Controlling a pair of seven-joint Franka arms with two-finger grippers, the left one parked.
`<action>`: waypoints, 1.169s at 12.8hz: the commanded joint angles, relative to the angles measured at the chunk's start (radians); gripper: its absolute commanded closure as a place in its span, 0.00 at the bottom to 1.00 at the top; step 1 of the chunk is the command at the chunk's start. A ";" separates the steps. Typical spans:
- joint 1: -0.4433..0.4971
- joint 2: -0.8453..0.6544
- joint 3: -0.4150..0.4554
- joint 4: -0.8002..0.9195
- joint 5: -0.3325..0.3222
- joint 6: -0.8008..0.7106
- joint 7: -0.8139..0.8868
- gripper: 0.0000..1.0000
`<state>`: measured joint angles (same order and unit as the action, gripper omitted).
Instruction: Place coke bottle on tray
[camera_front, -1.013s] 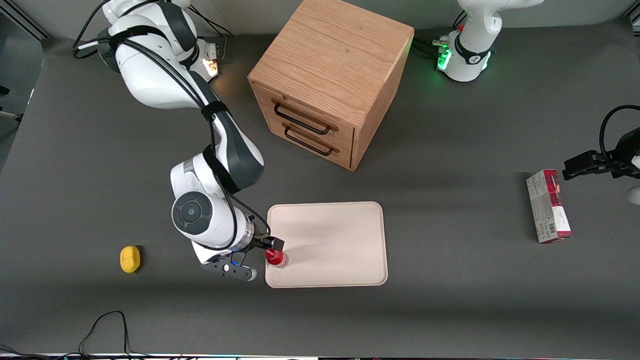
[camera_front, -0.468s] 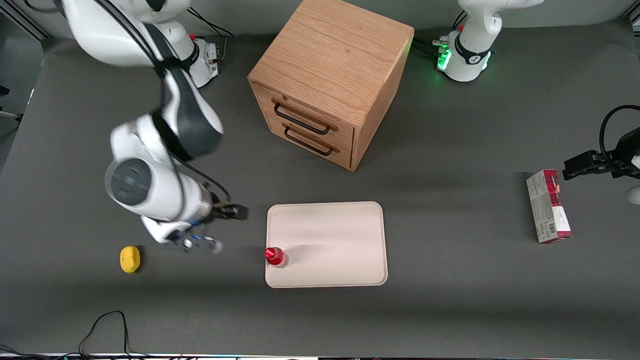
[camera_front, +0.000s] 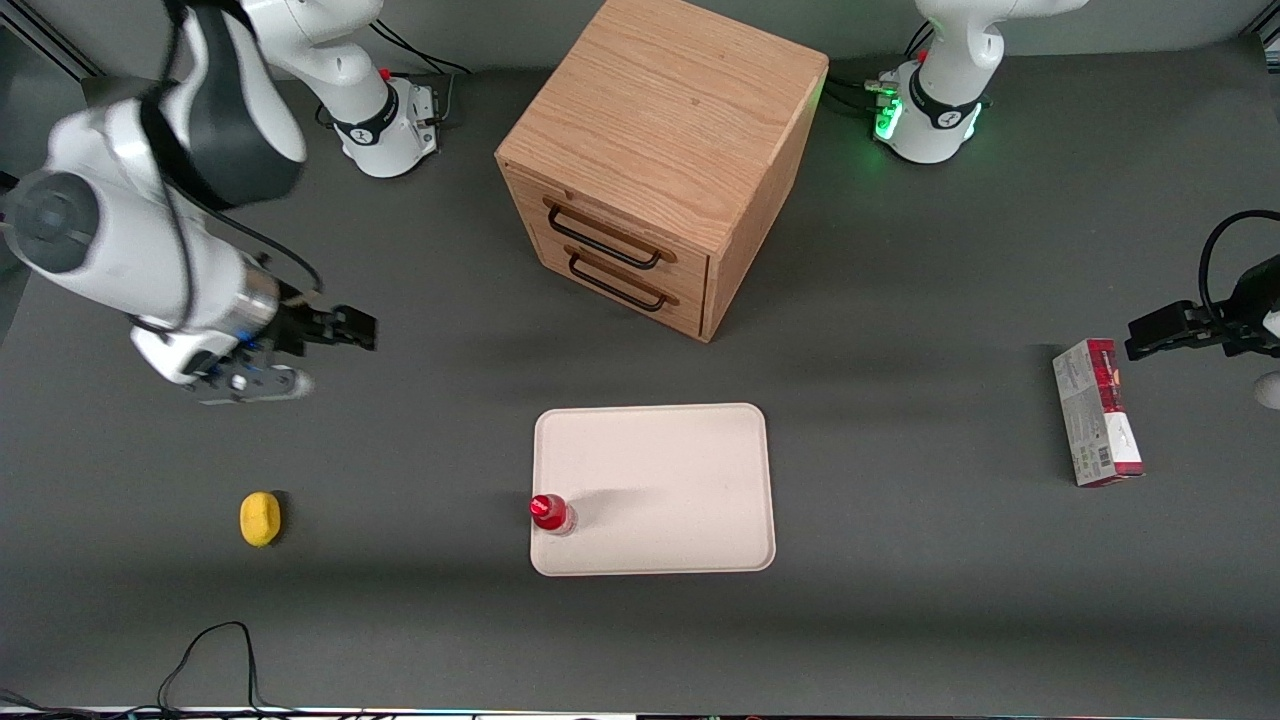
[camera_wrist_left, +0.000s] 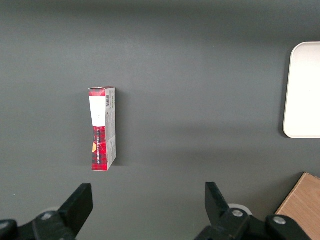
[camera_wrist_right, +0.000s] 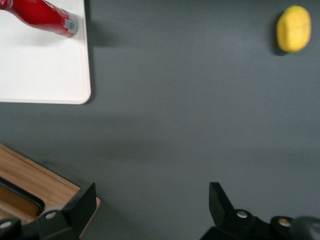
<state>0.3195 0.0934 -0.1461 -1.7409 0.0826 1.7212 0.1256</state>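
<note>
The coke bottle, small and red with a red cap, stands upright on the cream tray, at the tray's corner nearest the front camera on the working arm's side. It also shows in the right wrist view on the tray. My right gripper is open and empty, raised above the bare table toward the working arm's end, well away from the tray. In the right wrist view the gripper has its fingers wide apart over grey table.
A wooden drawer cabinet stands farther from the front camera than the tray. A yellow lemon-like object lies toward the working arm's end, also in the right wrist view. A red-and-grey carton lies toward the parked arm's end.
My gripper let go of the bottle, which stays upright on the tray. The arm has pulled away from the tray and up, toward the working arm's end of the table.
</note>
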 joint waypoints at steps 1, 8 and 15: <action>0.010 -0.018 -0.046 0.030 0.009 -0.064 -0.055 0.00; 0.009 -0.009 -0.052 0.101 0.009 -0.091 -0.050 0.00; -0.183 -0.018 0.098 0.141 -0.004 -0.183 -0.080 0.00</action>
<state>0.1786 0.0694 -0.0917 -1.6276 0.0826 1.5652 0.0707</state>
